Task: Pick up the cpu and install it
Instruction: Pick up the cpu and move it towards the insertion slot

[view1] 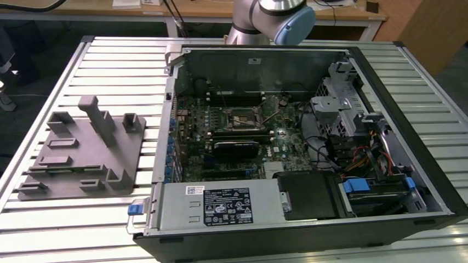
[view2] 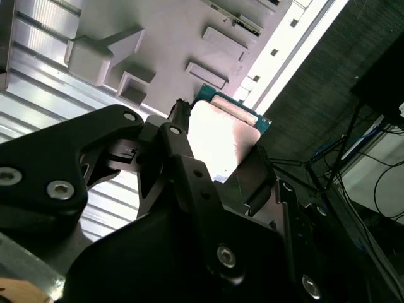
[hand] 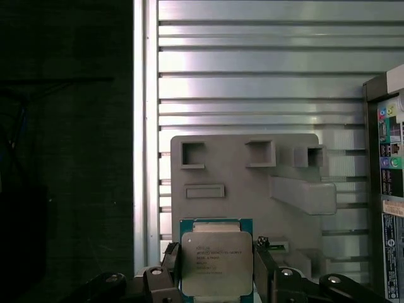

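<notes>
The gripper (hand: 216, 255) is clamped on the cpu (hand: 216, 262) by two opposite edges, holding it flat and lifted clear above the tray (hand: 240, 170), probably so its underside stays untouched.

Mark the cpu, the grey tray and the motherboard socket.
cpu (hand: 216, 265): first wrist view, middle of its metal top.
grey tray (view1: 84, 164): exterior view, bare flat base.
motherboard socket (view1: 240, 118): exterior view, centre of the dark frame.
</notes>
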